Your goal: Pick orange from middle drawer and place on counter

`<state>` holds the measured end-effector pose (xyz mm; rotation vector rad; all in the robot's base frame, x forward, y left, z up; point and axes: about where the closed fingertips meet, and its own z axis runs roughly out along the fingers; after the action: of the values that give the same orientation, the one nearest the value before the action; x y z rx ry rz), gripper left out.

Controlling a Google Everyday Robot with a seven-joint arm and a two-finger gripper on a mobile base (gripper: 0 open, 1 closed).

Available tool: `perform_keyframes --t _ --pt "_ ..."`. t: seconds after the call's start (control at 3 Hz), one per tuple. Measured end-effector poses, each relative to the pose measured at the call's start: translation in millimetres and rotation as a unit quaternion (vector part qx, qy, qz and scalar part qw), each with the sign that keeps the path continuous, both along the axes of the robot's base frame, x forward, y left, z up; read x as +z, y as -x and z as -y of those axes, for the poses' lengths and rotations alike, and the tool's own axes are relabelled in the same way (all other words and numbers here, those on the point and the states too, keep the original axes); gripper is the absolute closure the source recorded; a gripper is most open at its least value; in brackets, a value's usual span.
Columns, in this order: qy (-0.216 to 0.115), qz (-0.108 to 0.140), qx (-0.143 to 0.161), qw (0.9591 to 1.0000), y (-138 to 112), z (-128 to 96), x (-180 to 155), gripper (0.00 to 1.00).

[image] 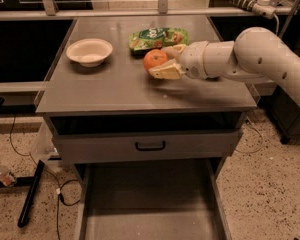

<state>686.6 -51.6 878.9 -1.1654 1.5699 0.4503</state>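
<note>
Our cream gripper (165, 61), mid-frame, opens beside the small round orange fruit (153, 59) on the smooth grey tabletop (115, 86); we should avoid knocking it, lest it roll.

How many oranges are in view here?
1. The orange is by the gripper on the counter, beside the green bag. The visible part of the middle drawer holds none.

no legible text, pale mark on green bag (157, 36) unreadable, pincer (161, 61) opening beside orange (153, 59) on counter (115, 86)
</note>
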Motion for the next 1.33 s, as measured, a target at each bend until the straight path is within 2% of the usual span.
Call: perform_keyframes --t 1.0,1.33 --pt "0.0 0.0 0.0 1.0 0.0 -0.1 0.0 0.12" --pt "0.0 0.0 0.0 1.0 0.0 -0.2 0.0 0.0"
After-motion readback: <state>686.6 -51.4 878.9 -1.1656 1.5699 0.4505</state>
